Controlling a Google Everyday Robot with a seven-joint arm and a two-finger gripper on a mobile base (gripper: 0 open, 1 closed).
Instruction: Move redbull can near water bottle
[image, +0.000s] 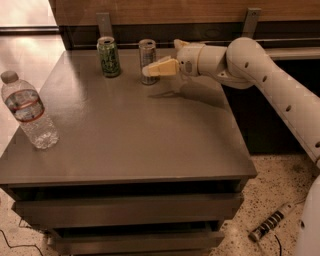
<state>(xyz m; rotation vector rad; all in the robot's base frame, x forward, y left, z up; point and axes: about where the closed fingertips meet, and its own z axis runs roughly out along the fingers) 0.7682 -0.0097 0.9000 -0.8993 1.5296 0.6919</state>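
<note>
The redbull can is a slim silver can standing upright near the back edge of the grey table. My gripper reaches in from the right at can height, and its yellowish tip overlaps the front of the can's lower half. The water bottle is clear with a white cap and a red-and-white label. It stands upright at the table's left edge, far from the can and the gripper.
A wider green can stands just left of the redbull can. A wooden wall panel runs behind the table. Drawers sit below the tabletop. A power strip lies on the speckled floor at the right.
</note>
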